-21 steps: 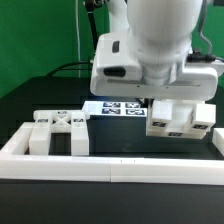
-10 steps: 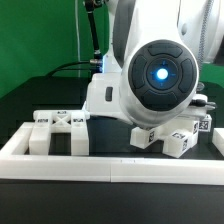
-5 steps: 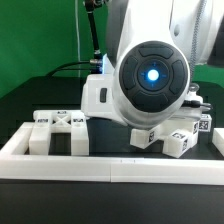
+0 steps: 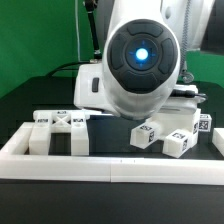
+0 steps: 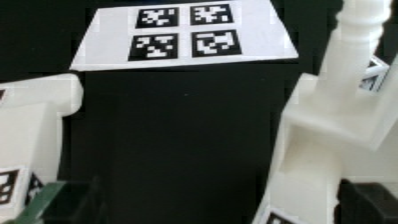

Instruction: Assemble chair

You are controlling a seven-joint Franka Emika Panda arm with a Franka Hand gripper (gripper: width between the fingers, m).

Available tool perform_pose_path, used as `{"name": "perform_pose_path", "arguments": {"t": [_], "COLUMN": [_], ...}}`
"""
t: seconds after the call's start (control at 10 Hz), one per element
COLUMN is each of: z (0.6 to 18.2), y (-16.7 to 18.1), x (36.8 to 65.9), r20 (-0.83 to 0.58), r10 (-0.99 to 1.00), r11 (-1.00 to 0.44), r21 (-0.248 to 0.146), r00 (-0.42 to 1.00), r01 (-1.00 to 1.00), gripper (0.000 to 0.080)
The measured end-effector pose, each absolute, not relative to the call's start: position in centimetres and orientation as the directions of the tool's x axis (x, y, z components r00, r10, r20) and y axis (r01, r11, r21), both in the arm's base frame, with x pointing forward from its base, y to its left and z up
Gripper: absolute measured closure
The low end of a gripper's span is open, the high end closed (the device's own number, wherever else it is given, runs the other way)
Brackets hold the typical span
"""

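Chair parts [image 4: 58,128] sat in two clusters behind the border rail [image 4: 100,167], lower left and lower right of the exterior frame. The arm [image 4: 120,95] blocked the gripper in that frame, but its jaws were open. Probably between picks, it should descend centred on one piece, clear of neighbours.

You see a black flat tabletop [image 4: 30,100] carrying a long white low border rail [image 4: 110,168], white blocky tagged plastic chair parts [image 4: 58,128] and the marker board [image 5: 183,32].
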State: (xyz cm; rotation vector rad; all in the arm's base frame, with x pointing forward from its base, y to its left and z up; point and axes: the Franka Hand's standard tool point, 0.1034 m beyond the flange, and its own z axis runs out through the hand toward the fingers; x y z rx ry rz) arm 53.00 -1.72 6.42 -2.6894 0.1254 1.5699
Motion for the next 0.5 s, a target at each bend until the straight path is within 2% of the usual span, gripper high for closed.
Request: {"name": "perform_pose_path", "arguments": {"t": [0.1,0.5], "z": [6.3,7.6], "y": [-2.0,-3.4], "x": [54.5,56.3], "r20": [-0.814,-0.64], "r10": [-0.053,-0.058], "r11": [-0.997,-0.996], "r21": [0.012,-0.009], "r00": [0.579,0.766], "r01": [-0.074,-0.083], "gripper": [0.0151,0.0151]}}
